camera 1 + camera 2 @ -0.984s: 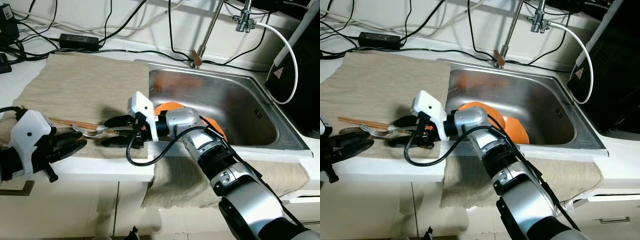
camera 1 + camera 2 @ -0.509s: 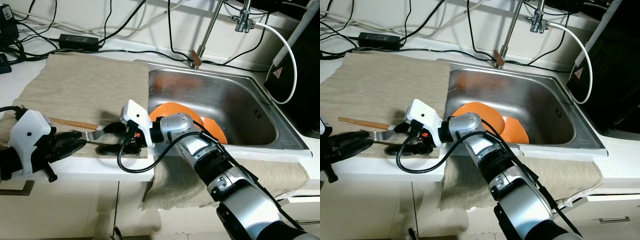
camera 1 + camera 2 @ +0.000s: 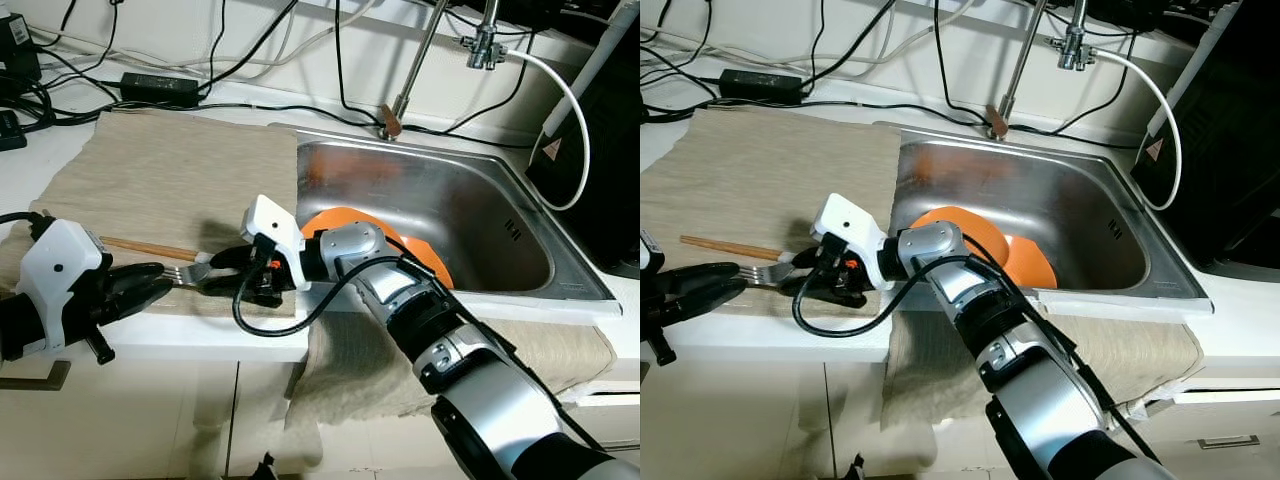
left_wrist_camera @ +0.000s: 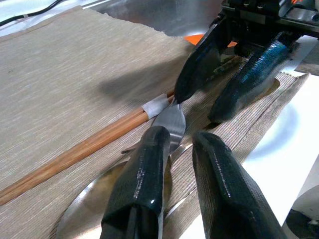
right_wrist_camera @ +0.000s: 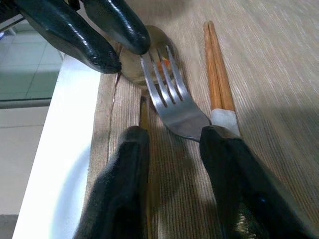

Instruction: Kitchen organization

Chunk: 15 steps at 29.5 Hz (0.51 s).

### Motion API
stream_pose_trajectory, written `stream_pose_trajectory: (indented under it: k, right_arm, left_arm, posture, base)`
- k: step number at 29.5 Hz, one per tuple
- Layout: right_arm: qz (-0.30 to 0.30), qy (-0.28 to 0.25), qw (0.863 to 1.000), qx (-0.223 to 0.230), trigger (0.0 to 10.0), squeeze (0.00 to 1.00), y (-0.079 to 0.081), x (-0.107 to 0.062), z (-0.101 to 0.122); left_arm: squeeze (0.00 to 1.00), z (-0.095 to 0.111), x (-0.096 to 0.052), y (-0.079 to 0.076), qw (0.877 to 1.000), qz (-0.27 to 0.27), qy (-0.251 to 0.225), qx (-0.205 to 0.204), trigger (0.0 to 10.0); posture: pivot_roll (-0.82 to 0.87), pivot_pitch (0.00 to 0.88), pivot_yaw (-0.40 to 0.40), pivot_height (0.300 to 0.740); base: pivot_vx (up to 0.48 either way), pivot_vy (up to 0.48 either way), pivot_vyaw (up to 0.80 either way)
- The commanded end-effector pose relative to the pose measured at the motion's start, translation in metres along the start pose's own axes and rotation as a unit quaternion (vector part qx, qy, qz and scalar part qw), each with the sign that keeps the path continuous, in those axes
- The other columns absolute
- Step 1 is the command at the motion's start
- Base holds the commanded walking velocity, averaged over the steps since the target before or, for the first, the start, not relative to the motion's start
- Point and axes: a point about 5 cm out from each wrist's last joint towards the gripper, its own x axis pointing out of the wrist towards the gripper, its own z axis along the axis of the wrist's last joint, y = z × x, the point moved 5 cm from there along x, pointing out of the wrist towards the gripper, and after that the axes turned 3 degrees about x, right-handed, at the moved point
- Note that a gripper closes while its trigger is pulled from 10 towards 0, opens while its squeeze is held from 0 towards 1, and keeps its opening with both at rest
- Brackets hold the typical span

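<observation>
A silver fork (image 3: 188, 272) lies on the beige mat (image 3: 170, 170) near the counter's front edge, beside a pair of wooden chopsticks (image 3: 140, 247) and a spoon (image 4: 84, 204). My right gripper (image 3: 215, 275) reaches left across the mat and is open. The fork's (image 5: 172, 102) neck rests against one of its fingers (image 5: 224, 164), and the handle is hidden under that finger. My left gripper (image 3: 155, 280) faces it from the left, open by a narrow gap. One of its fingertips (image 5: 132, 42) touches the fork's tines.
A steel sink (image 3: 470, 210) to the right holds an orange plate (image 3: 345, 215). A faucet (image 3: 420, 60), cables and a power adapter (image 3: 158, 82) run along the back wall. A cloth (image 3: 350, 370) hangs over the counter front. A dark appliance (image 3: 610, 150) stands at far right.
My right gripper has moved down a little at the fork. The left gripper has barely moved.
</observation>
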Motion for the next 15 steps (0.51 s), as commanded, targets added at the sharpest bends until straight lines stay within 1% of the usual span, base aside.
stream_pose_trajectory:
  k: [1,8,11,14,15]
  right_arm:
    - [-0.009,0.036,0.999,0.02,0.0,0.0,-0.005,-0.007,-0.018]
    - [-0.019,0.019,0.999,0.019,0.0,0.0,-0.009,-0.008,-0.011]
    - [-0.026,-0.009,0.999,0.023,0.0,0.0,-0.013,-0.01,0.001]
    - [-0.027,-0.022,0.999,0.026,0.0,0.0,-0.015,-0.011,0.007]
    - [-0.029,-0.037,0.998,0.03,0.0,0.0,-0.017,-0.013,0.013]
  left_arm:
    - [0.0,0.006,0.0,-0.004,1.0,-0.011,-0.004,0.015,10.0]
    - [0.0,0.007,0.001,-0.003,1.0,-0.012,-0.005,0.016,10.0]
    - [0.0,0.007,0.001,-0.003,1.0,-0.011,-0.006,0.016,10.0]
    - [0.0,0.007,0.001,-0.003,1.0,-0.011,-0.006,0.016,10.0]
    - [0.0,0.007,0.001,-0.003,1.0,-0.011,-0.006,0.016,10.0]
  posture:
    - [0.04,0.0,-0.18,0.74]
    - [0.04,0.0,-0.177,0.74]
    - [0.04,0.0,-0.177,0.74]
    - [0.04,0.0,-0.178,0.74]
    - [0.04,0.0,-0.177,0.74]
  base:
    - [0.0,0.0,0.0]
    - [0.0,0.0,0.0]
    - [0.0,0.0,0.0]
    - [0.0,0.0,0.0]
    - [0.0,0.0,0.0]
